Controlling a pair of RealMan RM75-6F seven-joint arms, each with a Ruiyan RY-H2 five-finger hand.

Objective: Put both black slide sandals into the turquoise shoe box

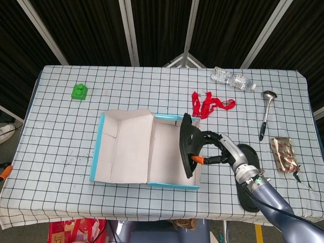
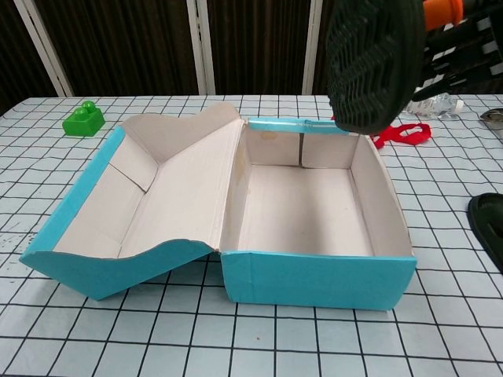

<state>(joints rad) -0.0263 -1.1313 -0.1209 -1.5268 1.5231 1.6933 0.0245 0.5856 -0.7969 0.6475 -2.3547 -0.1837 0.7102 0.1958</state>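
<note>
The turquoise shoe box [image 1: 172, 185] lies open at the table's middle, its lid [image 1: 120, 147] folded out to the left and its cardboard inside bare. My right hand [image 1: 218, 150] holds one black slide sandal [image 1: 188, 144] on edge in the air, over the box's right wall. In the chest view that sandal [image 2: 372, 60] shows its ribbed sole above the box [image 2: 317, 276], with the hand [image 2: 465, 38] behind it. The second black sandal [image 1: 250, 151] lies on the table to the right of the box, partly under my right arm, and shows at the chest view's right edge [image 2: 489, 227]. Of my left hand only a bit shows, at the head view's left edge.
A red ribbon [image 1: 210, 105] lies just behind the box's right corner. Further right are a water bottle [image 1: 233, 79], a ladle [image 1: 266, 119] and a snack packet [image 1: 284, 154]. A green block [image 1: 79, 91] stands at the far left.
</note>
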